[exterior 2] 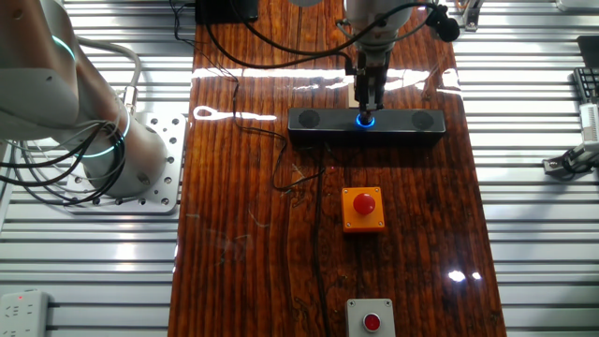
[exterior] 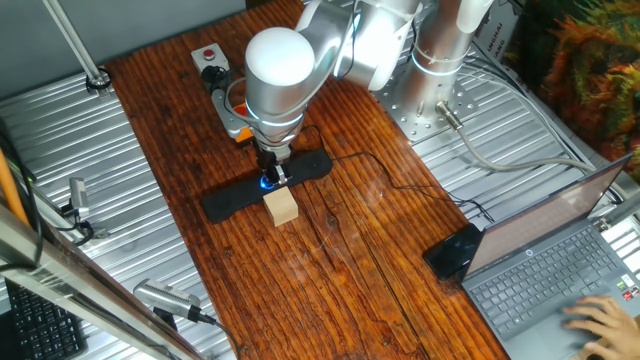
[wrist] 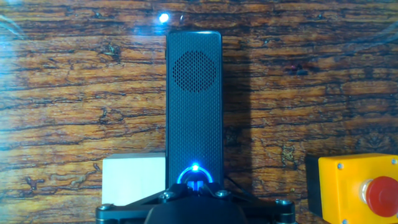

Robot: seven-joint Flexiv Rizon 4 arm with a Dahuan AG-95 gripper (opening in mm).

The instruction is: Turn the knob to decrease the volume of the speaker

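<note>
Standing straight down over the middle of the speaker, the fingers meet the knob, whose blue ring glows around their tips. In the hand view the blue arc curves just ahead of the two dark tips, which sit close together at the knob with only a thin slit between them; they look nearly closed on it, though I cannot tell whether they truly grip it, since the hand's own body hides the contact.

The speaker lies flat on the desk, stretching away to both sides of the fingers. In the hand view one mesh-covered half with its round grille runs straight ahead of the fingertips. A thin black cable trails off from the speaker across the wood.

Just beside the fingers, touching or nearly touching the speaker's long edge, stands a small tan wooden block; in the hand view it shows as a pale shape to one side of the tips. On the opposite side of the speaker from the block, apart from the fingers, sits an orange-housed red button, and farther off in that direction a grey box with a red button. At a desk corner, well apart from the fingers, a laptop is open with a person's hand on its keys.
</note>
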